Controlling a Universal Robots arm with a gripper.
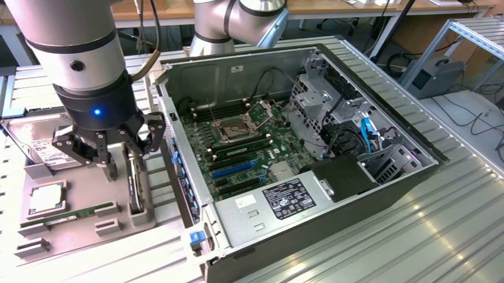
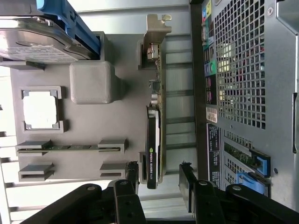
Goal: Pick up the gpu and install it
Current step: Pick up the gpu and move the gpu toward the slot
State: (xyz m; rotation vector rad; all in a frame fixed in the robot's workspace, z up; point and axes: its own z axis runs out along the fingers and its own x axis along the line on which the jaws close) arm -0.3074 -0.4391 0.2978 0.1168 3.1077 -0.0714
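The gpu (image 1: 136, 184) stands on edge in a slot of the grey holder tray (image 1: 79, 242), beside the open computer case (image 1: 346, 76). In the wrist view the gpu (image 2: 154, 140) shows its black cooler edge, a green board edge and a silver end bracket at the far end. My gripper (image 1: 126, 162) hangs just above the card's near end. Its jaws are open, with one black finger on each side of the card (image 2: 160, 179) and gaps to both fingers (image 2: 132, 175). Nothing is held.
The tray also carries a hard drive (image 1: 39, 144) in a blue carrier, a CPU (image 1: 47, 197) and a RAM stick (image 1: 67, 217). Inside the case lie the motherboard with blue expansion slots (image 1: 232, 171), a drive cage (image 1: 323, 106) and cables. The case's rear wall (image 2: 243, 70) stands close beside the card.
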